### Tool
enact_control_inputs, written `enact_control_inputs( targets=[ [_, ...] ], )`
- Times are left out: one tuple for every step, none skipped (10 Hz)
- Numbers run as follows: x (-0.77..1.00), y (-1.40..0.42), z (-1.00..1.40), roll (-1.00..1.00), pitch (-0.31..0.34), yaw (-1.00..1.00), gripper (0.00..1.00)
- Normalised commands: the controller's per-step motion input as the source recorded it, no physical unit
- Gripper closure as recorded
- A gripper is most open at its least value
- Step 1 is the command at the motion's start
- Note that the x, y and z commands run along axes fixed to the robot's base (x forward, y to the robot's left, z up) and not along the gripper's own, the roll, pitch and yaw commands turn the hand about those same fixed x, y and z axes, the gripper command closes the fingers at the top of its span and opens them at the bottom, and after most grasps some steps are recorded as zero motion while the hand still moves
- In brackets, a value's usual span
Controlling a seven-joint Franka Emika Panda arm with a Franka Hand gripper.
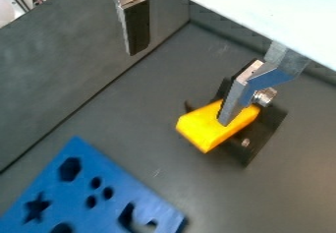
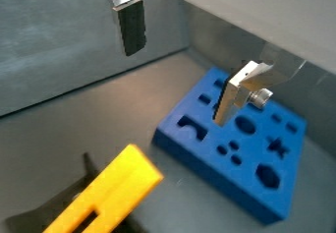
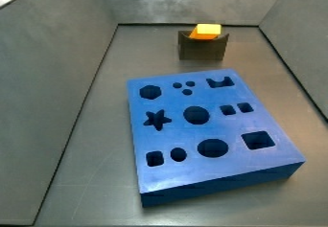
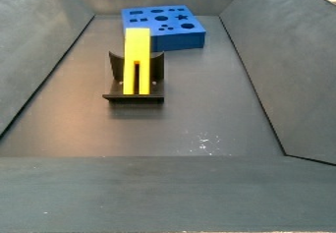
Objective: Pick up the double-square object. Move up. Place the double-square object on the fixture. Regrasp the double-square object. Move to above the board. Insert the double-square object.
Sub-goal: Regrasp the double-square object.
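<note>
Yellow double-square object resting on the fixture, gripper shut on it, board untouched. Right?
Not quite: the gripper is open and holds nothing, shown in both wrist views. The double-square object does rest on the fixture, and the board is untouched.

Gripper (image 1: 197, 65) above floor, empty: silver metal fingers (image 1: 239, 94), dark matt pads. Double-square object (image 4: 138, 53): smooth yellow plastic. Board (image 3: 205, 125): matt blue. Fixture (image 4: 133, 91): dark, matt.
</note>
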Motion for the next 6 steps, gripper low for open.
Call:
enact_control_inputs(
  targets=[
    [-0.02, -0.03, 0.0, 1.0, 0.001, 0.02, 0.0],
    [-0.01, -0.02, 0.01, 1.0, -0.004, 0.02, 0.0],
    [-0.01, -0.02, 0.01, 1.0, -0.005, 0.02, 0.0],
    [0.0, -0.02, 0.01, 1.0, -0.005, 0.03, 0.0],
    [-0.01, -0.02, 0.01, 1.0, -0.001, 0.03, 0.0],
    [0.0, -0.02, 0.01, 1.0, 0.005, 0.03, 0.0]
  ],
)
